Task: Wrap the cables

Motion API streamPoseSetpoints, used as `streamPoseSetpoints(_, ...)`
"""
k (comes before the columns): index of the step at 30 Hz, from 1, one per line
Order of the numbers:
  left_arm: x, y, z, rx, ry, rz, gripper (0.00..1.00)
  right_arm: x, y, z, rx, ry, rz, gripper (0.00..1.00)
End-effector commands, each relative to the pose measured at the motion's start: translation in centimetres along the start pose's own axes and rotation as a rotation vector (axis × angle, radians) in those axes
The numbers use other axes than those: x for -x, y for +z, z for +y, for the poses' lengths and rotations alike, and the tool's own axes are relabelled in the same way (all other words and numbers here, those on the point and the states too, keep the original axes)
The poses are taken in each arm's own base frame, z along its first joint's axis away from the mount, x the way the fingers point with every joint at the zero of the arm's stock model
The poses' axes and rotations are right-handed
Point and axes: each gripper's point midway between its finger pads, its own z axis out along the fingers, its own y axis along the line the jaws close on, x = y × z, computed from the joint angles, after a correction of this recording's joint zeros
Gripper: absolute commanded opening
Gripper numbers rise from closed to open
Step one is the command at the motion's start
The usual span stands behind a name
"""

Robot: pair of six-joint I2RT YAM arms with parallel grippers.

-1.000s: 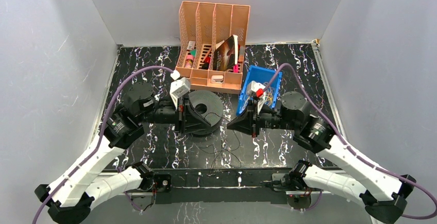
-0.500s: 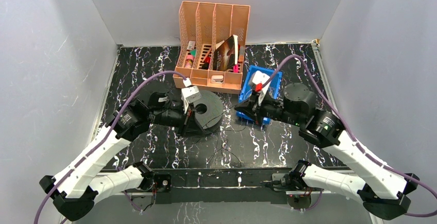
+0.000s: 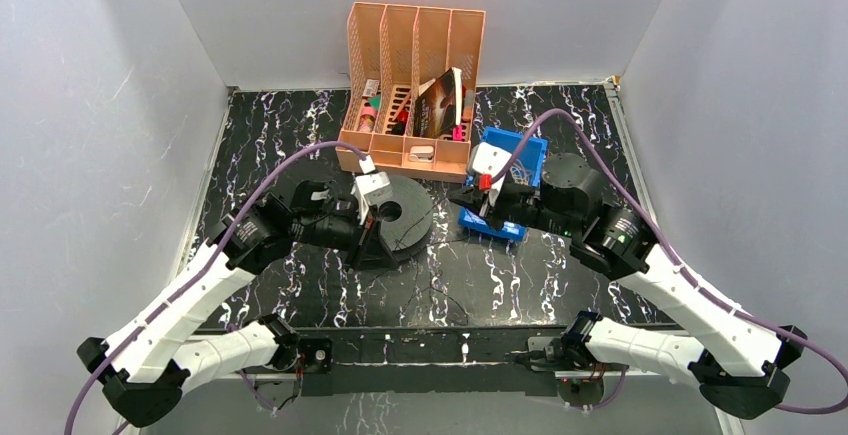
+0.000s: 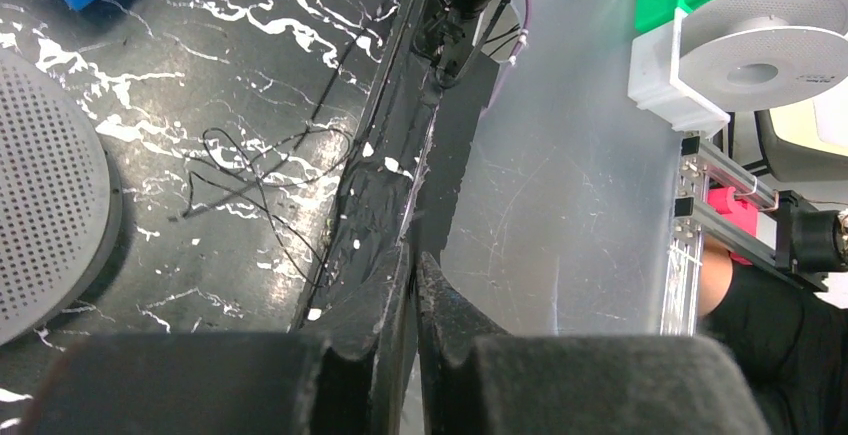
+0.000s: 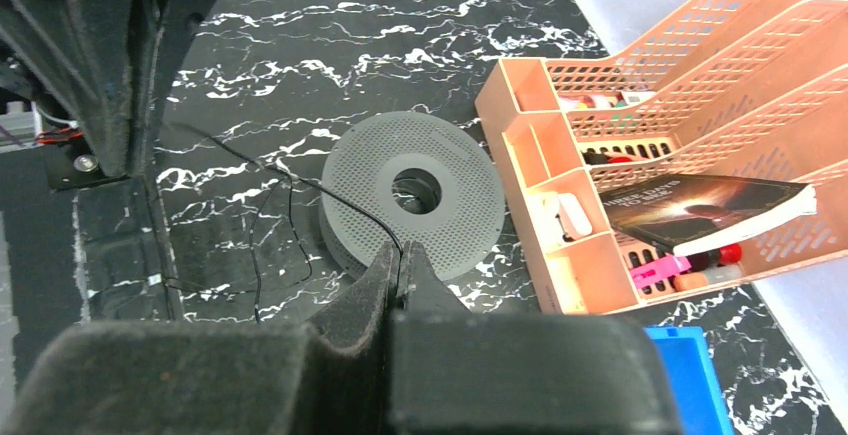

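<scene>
A thin black cable (image 5: pixel 300 183) runs from my right gripper (image 5: pixel 402 250) across the top disc of the dark grey spool (image 5: pixel 450 185) and off to the left. The right gripper is shut on that cable, just right of the spool (image 3: pixel 405 210) in the top view. More black cable (image 4: pixel 260 185) lies in loose loops on the table in front of the spool (image 4: pixel 50 195). My left gripper (image 4: pixel 413 255) sits at the spool's near left side, its jaws pressed together with only a hairline slit. I see no cable between them.
An orange desk organizer (image 3: pixel 415 45) holding a book (image 5: pixel 700 210) and small items stands behind the spool. A blue bin (image 3: pixel 525 145) sits under my right arm. Loose cable (image 3: pixel 440 280) trails toward the table's front edge.
My right gripper has carried the cable up and back, still beside the spool. The left gripper has moved lower at the spool's near side.
</scene>
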Motion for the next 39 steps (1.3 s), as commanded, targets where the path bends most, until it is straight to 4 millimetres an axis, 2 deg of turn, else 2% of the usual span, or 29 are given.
streamPoseSetpoints(1, -0.3, -0.6, -0.4, 0.015, -0.004, 0.011, 0.1, 3.5, -1.0, -1.7, -0.072, -0.05, -0.105, 0.0)
streamPoseSetpoints(6, 1.7, -1.6, 0.6, 0.123, 0.033, -0.081, 0.41, 1.6, -1.3, -1.1, -0.067, -0.008, -0.066, 0.0)
streamPoseSetpoints(13, 3.8, -3.6, 2.5, 0.3, 0.079, -0.176, 0.61, -0.8, -2.6, -1.2, -0.126, 0.081, 0.009, 0.0)
streamPoseSetpoints(18, 5.1, -5.2, 3.6, 0.412, 0.099, -0.236, 0.69, -2.2, -3.6, -1.1, -0.172, 0.193, 0.062, 0.0)
streamPoseSetpoints(24, 5.4, -5.1, 4.6, 0.453, 0.096, -0.241, 0.74, -2.9, -5.0, -0.9, -0.235, 0.353, 0.076, 0.0)
streamPoseSetpoints(27, 5.0, -4.4, 5.6, 0.476, 0.075, -0.212, 0.74, -2.2, -6.1, -0.9, -0.26, 0.424, 0.085, 0.0)
streamPoseSetpoints(34, 4.3, -2.9, 7.7, 0.513, 0.042, -0.164, 0.74, 0.4, -10.8, -3.5, -0.469, 0.569, 0.069, 0.0)
streamPoseSetpoints(37, 4.2, -2.2, 8.7, 0.534, 0.032, -0.149, 0.74, 1.5, -12.2, -4.8, -0.549, 0.585, 0.047, 0.0)
streamPoseSetpoints(39, 3.8, -0.9, 9.6, 0.525, 0.019, -0.135, 0.75, 1.7, -12.6, -6.1, -0.626, 0.594, 0.028, 0.0)
